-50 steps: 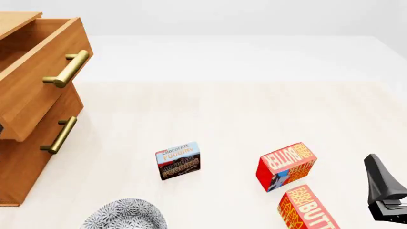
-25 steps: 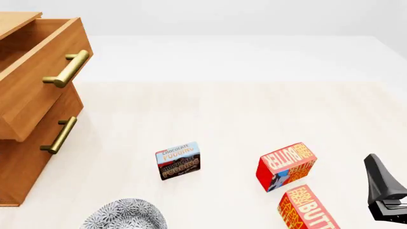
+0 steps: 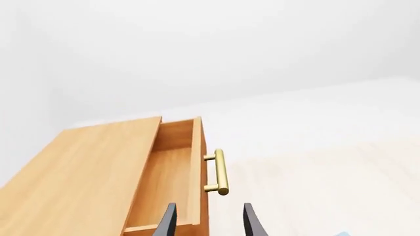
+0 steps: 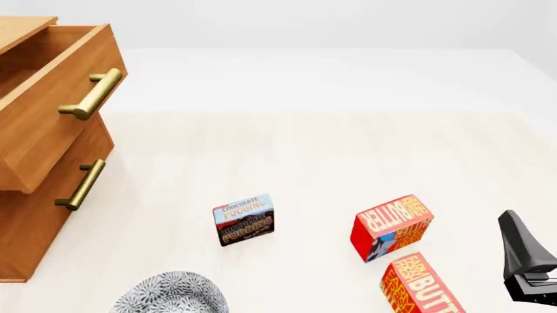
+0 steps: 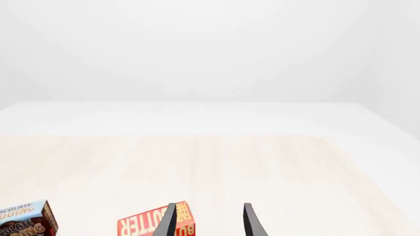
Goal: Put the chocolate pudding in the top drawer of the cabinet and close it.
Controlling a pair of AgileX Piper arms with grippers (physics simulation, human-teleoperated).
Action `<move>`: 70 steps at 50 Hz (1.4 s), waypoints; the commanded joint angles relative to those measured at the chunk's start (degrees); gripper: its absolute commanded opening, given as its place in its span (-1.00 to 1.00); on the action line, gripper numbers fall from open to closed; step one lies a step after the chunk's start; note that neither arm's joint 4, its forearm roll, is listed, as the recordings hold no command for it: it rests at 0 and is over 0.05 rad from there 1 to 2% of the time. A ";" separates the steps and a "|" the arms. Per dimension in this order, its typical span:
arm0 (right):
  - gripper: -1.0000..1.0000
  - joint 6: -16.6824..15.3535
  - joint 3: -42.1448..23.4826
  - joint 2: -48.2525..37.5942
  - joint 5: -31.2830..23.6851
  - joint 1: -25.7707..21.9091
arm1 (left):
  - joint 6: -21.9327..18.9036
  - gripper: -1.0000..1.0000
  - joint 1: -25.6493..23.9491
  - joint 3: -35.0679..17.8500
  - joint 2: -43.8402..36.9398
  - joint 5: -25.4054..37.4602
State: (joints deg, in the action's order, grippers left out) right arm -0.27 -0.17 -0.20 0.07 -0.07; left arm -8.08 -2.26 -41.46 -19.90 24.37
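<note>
The cabinet point(image 4: 35, 215) is the biggest thing here, and everything else can be placed from it. Its top drawer point(image 4: 48, 98) is pulled out and open, and nothing shows inside the part seen.

Out on the table point(image 4: 331, 150), well apart from the cabinet, two red butter boxes point(image 4: 392, 227) stand close together. The chocolate pudding point(image 4: 242, 219) stands on its edge between the cabinet and the butter boxes, touching neither. A speckled bowl point(image 4: 169, 293) sits near the pudding.

The left gripper point(image 3: 206, 221) hangs over the open drawer with its fingers spread and nothing in them. The right gripper point(image 5: 208, 221) is past the butter boxes, farthest from the cabinet, fingers spread too.

The pudding looks like a light, stiff little box. It may tip over easily. Pinching its two flat wide faces, near the middle, seems best.
</note>
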 commanded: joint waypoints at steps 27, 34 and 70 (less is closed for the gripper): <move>1.00 -0.02 0.02 0.01 0.01 0.00 | -1.21 1.00 1.39 -9.93 -14.03 0.83; 1.00 0.00 0.02 0.02 -0.01 0.00 | -1.55 1.00 1.94 -11.08 -16.27 0.94; 1.00 -0.01 0.02 0.01 0.01 0.00 | -4.13 1.00 3.61 -14.99 -30.46 1.51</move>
State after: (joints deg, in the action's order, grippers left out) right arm -0.27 -0.14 -0.18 0.07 -0.06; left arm -11.05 0.78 -56.11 -46.57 25.79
